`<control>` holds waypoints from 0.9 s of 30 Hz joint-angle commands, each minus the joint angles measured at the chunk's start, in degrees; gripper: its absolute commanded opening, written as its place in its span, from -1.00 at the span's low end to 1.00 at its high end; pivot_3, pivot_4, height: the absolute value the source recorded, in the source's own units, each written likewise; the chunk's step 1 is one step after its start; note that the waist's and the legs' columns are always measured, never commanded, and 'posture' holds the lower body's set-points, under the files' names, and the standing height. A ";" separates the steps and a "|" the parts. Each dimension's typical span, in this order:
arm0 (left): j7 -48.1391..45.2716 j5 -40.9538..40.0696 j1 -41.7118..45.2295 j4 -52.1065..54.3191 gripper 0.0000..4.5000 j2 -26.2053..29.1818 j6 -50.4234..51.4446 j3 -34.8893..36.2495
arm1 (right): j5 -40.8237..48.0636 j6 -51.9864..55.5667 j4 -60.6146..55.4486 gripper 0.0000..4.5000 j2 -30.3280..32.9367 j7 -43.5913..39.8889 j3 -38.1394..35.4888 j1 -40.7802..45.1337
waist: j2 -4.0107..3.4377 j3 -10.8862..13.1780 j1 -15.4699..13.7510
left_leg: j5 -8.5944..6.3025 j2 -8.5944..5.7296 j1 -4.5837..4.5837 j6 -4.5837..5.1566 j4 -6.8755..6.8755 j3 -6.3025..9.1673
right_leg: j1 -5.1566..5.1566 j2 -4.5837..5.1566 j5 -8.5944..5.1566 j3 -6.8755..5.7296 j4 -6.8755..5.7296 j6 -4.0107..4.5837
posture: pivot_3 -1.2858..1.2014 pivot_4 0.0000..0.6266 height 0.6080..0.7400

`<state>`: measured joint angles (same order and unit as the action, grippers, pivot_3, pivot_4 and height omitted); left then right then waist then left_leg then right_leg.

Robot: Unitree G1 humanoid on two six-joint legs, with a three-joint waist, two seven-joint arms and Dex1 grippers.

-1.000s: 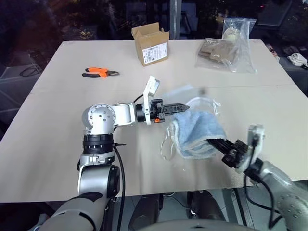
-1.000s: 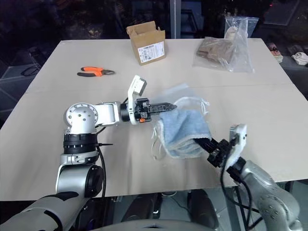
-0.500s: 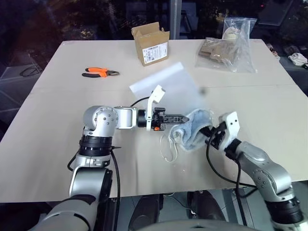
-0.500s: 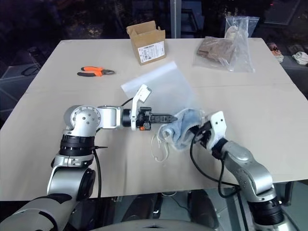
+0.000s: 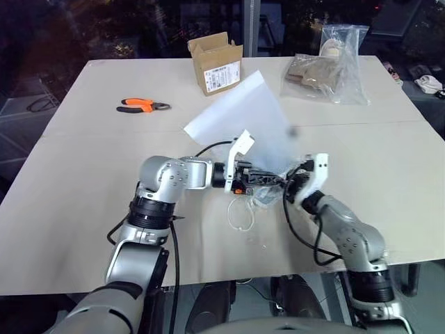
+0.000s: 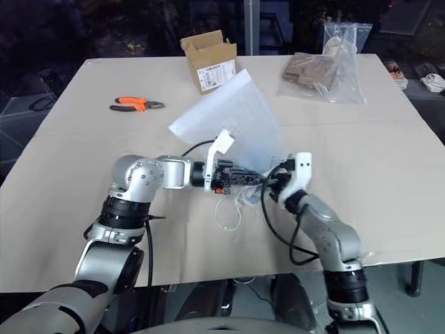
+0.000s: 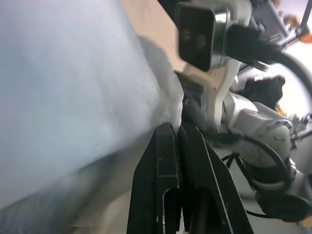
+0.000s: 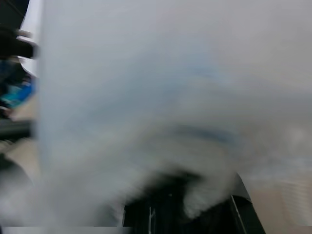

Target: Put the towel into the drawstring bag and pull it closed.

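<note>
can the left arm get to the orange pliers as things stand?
Probably not right now. The table path to the orange pliers looks free, but the left gripper is shut on the drawstring bag and would have to let it go first.

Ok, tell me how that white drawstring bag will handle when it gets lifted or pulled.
The drawstring bag is probably floppy: it billows up in a loose sheet above the left gripper. It likely weighs little, being thin and semi-translucent. Its cord loops trail limp on the table, so they may snag.
</note>
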<state>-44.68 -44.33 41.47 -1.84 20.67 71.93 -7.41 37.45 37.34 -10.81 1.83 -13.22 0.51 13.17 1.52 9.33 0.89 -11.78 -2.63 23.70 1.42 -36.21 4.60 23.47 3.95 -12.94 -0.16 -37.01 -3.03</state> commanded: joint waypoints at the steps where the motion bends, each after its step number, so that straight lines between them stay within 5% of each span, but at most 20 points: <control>1: -1.74 1.00 -0.40 1.45 -1.00 1.82 -1.54 -0.68 | 5.80 -1.87 2.30 -0.99 -4.66 1.34 -6.16 2.16 | -0.01 0.00 -0.01 | 0.02 0.00 0.01 -0.03 0.00 0.00 | 0.00 0.00 0.00 0.00 0.00 0.00 | 0.03 -0.52 1.00; 5: -2.65 1.35 -0.54 1.13 -1.00 3.22 -1.87 0.20 | 6.09 -3.99 5.56 -0.99 -6.84 2.87 -10.57 2.31 | -0.04 0.02 -0.25 | 0.00 -0.04 0.02 0.00 0.02 0.01 | 0.02 0.03 0.00 0.01 0.02 0.00 | 0.03 -0.52 1.00; 8: -2.79 1.77 0.21 -0.49 -1.00 3.40 -2.50 1.30 | 2.12 -5.31 4.50 -0.56 -4.17 0.26 -7.53 0.81 | -0.05 0.03 -0.21 | -0.01 -0.09 0.03 0.01 0.01 0.01 | 0.01 0.05 0.00 0.00 0.03 0.00 | 0.03 -0.52 1.00; 13: -2.75 2.99 2.44 -4.71 -1.00 2.77 -4.80 2.69 | -3.47 -6.02 0.75 0.51 0.16 -0.86 -3.39 -0.64 | -0.06 0.03 0.02 | -0.01 -0.08 0.00 0.01 0.01 0.01 | 0.02 0.01 0.00 0.00 -0.03 -0.01 | 0.03 -0.52 1.00; 20: -3.34 4.03 4.50 -7.85 -1.00 2.39 -6.21 3.01 | -5.75 -2.98 -7.88 0.51 7.97 -3.23 0.32 -4.79 | -0.06 0.03 -0.01 | -0.01 -0.08 0.02 0.01 0.03 -0.01 | 0.04 0.02 0.00 0.01 -0.01 -0.02 | 0.03 -0.52 1.00; 24: -3.75 4.06 4.14 -6.99 -1.00 2.05 -5.72 2.64 | -9.58 -3.71 -2.54 0.98 6.83 -2.21 3.02 -2.99 | -0.05 0.03 0.08 | -0.01 -0.04 0.00 0.01 0.03 -0.01 | 0.04 -0.01 0.00 0.01 -0.02 -0.02 | 0.03 -0.52 1.00; 27: -4.00 4.18 3.44 -6.12 -1.00 2.06 -5.41 2.16 | -13.28 -6.15 3.79 0.98 4.85 -2.43 5.20 0.17 | -0.04 0.02 0.23 | -0.01 -0.02 -0.03 0.01 0.02 -0.02 | 0.04 -0.02 0.00 0.01 -0.06 -0.02 | 0.03 -0.52 1.00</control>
<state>-47.73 -39.95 44.71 -9.97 22.89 66.66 -5.11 25.90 32.59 -9.47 7.53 -15.67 4.20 11.98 1.48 9.35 1.13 -11.79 -2.64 23.66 1.44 -36.19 4.56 23.49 3.92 -12.94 -0.15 -37.06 -3.04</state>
